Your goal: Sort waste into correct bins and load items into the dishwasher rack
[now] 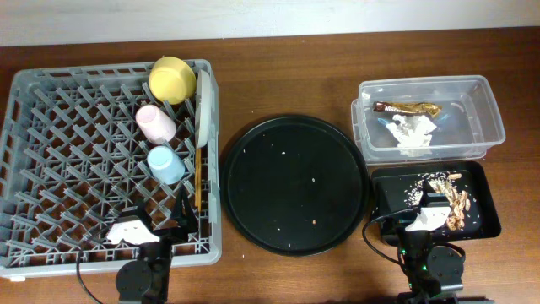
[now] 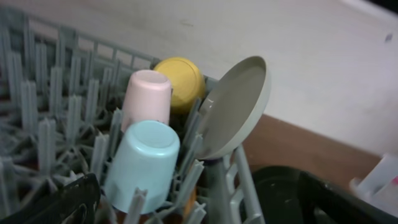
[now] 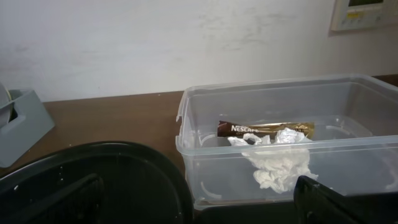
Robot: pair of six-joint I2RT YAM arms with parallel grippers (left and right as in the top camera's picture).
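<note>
The grey dishwasher rack (image 1: pixel 51 143) holds the yellow bowl (image 1: pixel 173 78), the pale plate (image 1: pixel 203 105) standing on edge, the pink cup (image 1: pixel 156 122), the light blue cup (image 1: pixel 166 163) and the chopsticks (image 1: pixel 197 177). The clear tub (image 1: pixel 483 114) holds the foil wrapper (image 1: pixel 407 108) and the white napkin (image 1: pixel 413 133). The black rectangular tray (image 1: pixel 485 211) holds the food scraps (image 1: pixel 447 198). My left gripper (image 1: pixel 164 224) is open and empty over the rack's front right part, just before the blue cup (image 2: pixel 143 162). My right gripper (image 1: pixel 430 213) is open and empty over the black rectangular tray.
A large round black tray (image 1: pixel 295 183) with a few crumbs lies between the rack and the bins. The wall runs along the table's far edge. The tub (image 3: pixel 205 168) and the round tray (image 3: pixel 124 180) show in the right wrist view.
</note>
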